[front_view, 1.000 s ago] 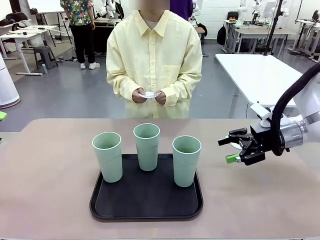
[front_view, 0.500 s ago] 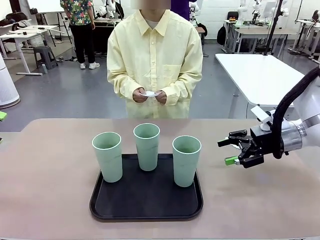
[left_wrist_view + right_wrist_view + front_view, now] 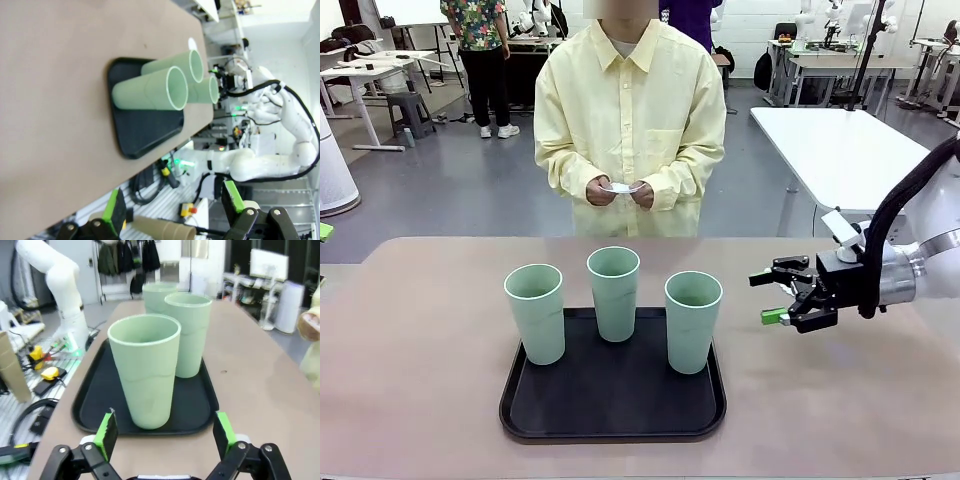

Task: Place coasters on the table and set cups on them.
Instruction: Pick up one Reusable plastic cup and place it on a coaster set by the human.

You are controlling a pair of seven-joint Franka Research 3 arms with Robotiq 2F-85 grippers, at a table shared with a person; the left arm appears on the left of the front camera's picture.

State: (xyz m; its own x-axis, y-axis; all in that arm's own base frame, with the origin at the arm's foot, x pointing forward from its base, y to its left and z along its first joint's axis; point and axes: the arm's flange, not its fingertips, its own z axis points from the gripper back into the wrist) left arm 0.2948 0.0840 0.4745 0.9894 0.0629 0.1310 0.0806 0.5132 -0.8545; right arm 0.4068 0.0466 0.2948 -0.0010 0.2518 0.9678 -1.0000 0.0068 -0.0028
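Three mint-green cups stand upright on a black tray: the left cup, the middle cup and the right cup. My right gripper hovers open over the beige table, just right of the right cup, fingers pointing at it. In the left wrist view my left gripper is open with nothing in it, off the table's edge, with the nearest cup lying sideways in the picture. The person holds a white coaster in both hands at the far side.
A white rectangular table stands behind at the right. Bare tabletop lies to the left of the tray and in front of the person. Cables and gear lie on the floor beside the table.
My right gripper has barely moved. The cups, the tray and the person's hands have stayed put.
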